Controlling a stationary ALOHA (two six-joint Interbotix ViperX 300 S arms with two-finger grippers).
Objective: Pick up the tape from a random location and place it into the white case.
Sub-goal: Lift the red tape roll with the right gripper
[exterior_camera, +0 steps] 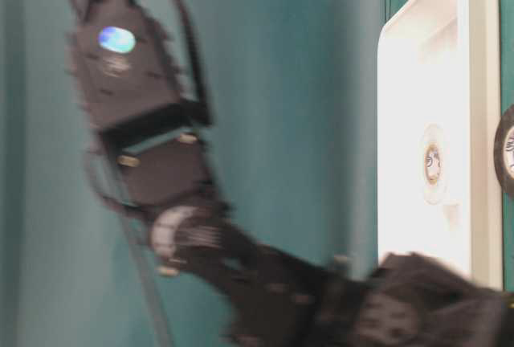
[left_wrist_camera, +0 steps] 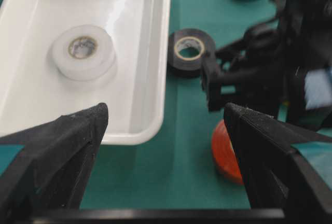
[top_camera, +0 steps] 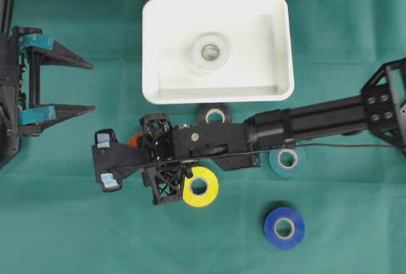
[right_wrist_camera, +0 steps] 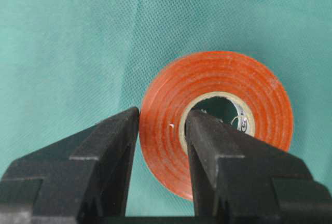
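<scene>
From overhead my right arm covers most of the orange tape roll; only a sliver of orange shows beside the wrist. My right tool is closed on that roll: in the right wrist view one finger presses the outer face and the other sits inside the core hole, pinching the wall of the ring between them. Whether the roll is clear of the cloth I cannot tell. The table-level view is blurred and mostly filled by my arm, so it gives little beyond the white case with its roll and part of the black roll.

My left tool stands wide open at the left edge of the overhead view, holding nothing, well apart from the rolls.

The white case lies on the green cloth of the desk, just beyond my right arm. One white tape roll lies flat near its middle.

A black roll lies just outside the case's near rim, partly hidden by my arm. A teal roll is half under the forearm. A yellow roll touches or slips under the wrist frame. A blue roll lies alone, apart from the arm.

Six rolls in all: one in the case, five outside, one of those in my grip. One case.
</scene>
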